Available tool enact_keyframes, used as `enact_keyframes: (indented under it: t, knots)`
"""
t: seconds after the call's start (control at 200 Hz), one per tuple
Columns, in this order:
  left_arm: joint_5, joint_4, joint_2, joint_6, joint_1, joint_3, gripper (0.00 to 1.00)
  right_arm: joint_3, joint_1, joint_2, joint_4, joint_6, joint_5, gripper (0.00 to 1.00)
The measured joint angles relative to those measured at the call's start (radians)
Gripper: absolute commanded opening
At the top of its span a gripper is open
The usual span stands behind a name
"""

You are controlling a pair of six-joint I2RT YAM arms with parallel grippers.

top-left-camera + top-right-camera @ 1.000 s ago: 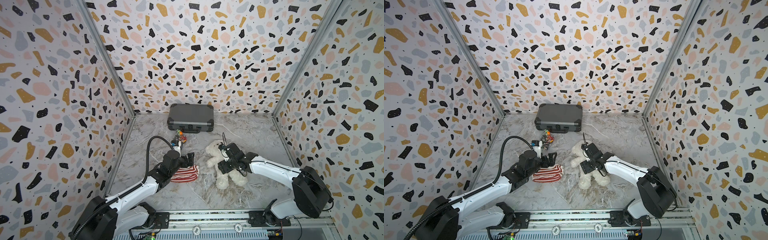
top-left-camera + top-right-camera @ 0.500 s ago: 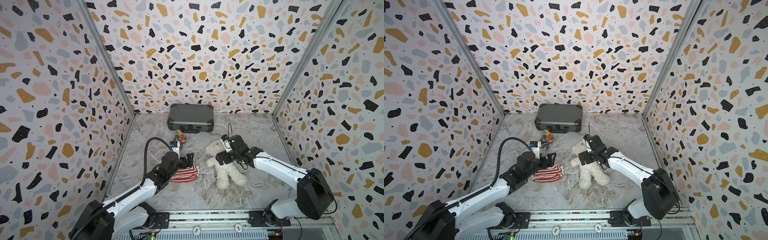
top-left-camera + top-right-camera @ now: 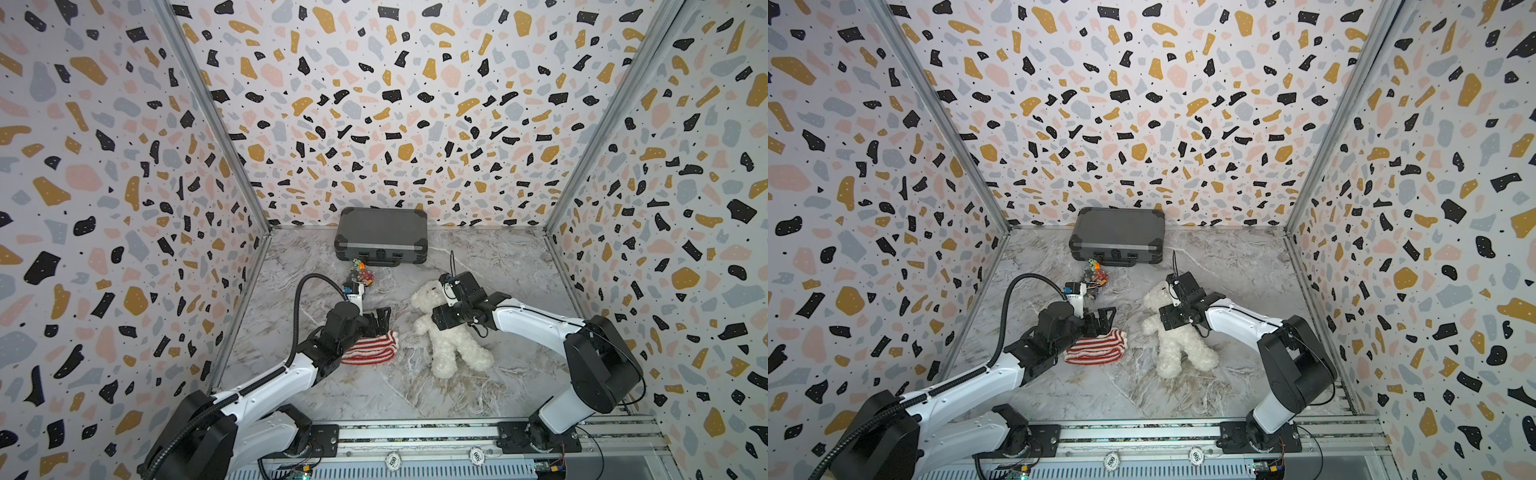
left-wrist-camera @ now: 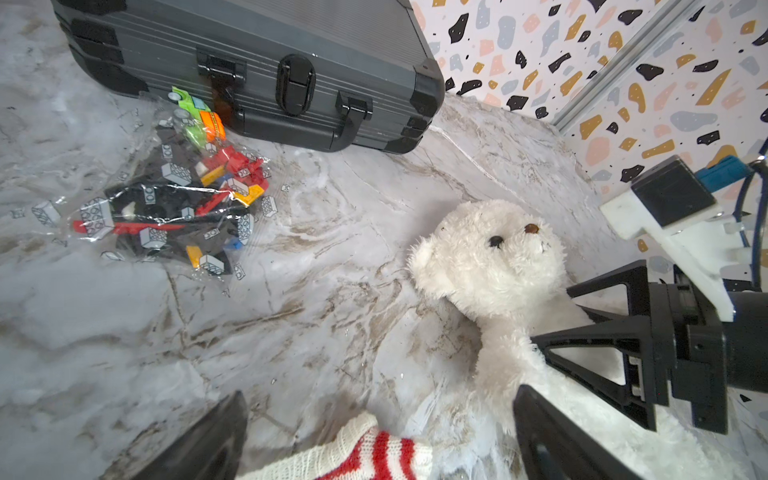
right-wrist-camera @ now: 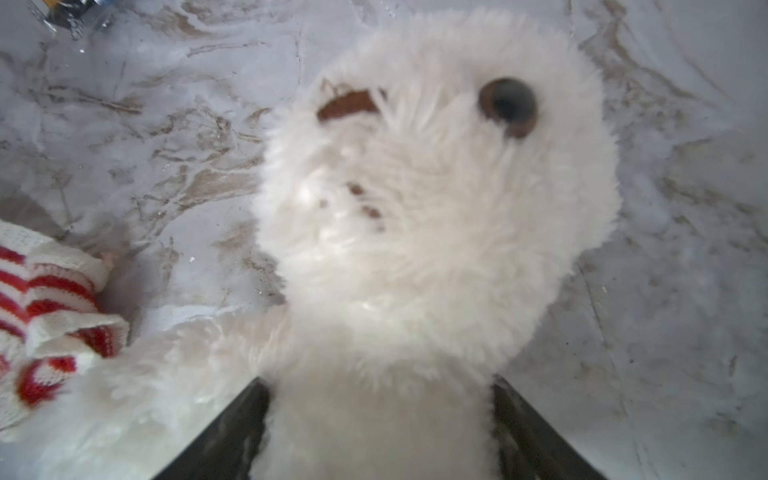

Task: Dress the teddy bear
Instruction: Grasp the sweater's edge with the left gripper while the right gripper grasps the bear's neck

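The left arm (image 3: 266, 386) reaches from the rail at 7 o'clock toward 1 o'clock, with its forearm low. The left gripper (image 3: 381, 320) points to 3 o'clock, and its jaws are spread wide. The right arm (image 3: 536, 322) rises from the rail at 5 o'clock, elbow at 4 o'clock, forearm stretched toward 9 o'clock. The right gripper (image 5: 378, 386) is angled downward, its jaws apart and astride the teddy bear (image 5: 415, 208). Both fingers (image 5: 232, 432) touch fur; firmness of grip not determinable.
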Motion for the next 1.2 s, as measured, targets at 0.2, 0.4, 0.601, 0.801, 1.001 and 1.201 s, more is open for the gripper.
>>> enact_keyframes:
  t: [0.2,0.4,0.601,0.801,1.001,1.201]
  knots:
    - [0.003,-0.062,-0.003,0.004,0.000,0.001,1.00,0.031,0.055,0.023,-0.014,-0.105,0.029,0.61]
    - [-0.005,-0.239,-0.003,0.033,0.000,0.052,1.00,0.037,0.101,0.025,-0.021,-0.273,-0.022,0.61]
    - [-0.019,-0.342,-0.015,0.047,0.000,0.083,1.00,0.040,0.103,0.024,-0.014,-0.350,-0.025,0.77]
    - [-0.031,-0.427,-0.018,0.055,0.000,0.083,1.00,0.040,0.113,-0.005,0.003,-0.299,-0.019,0.91]
    - [-0.026,-0.442,-0.028,0.054,0.000,0.083,1.00,0.040,0.114,-0.048,0.023,-0.143,-0.021,0.90]
    - [-0.021,-0.422,-0.044,0.042,0.000,0.074,0.98,0.030,0.130,-0.047,0.020,-0.040,0.022,0.86]
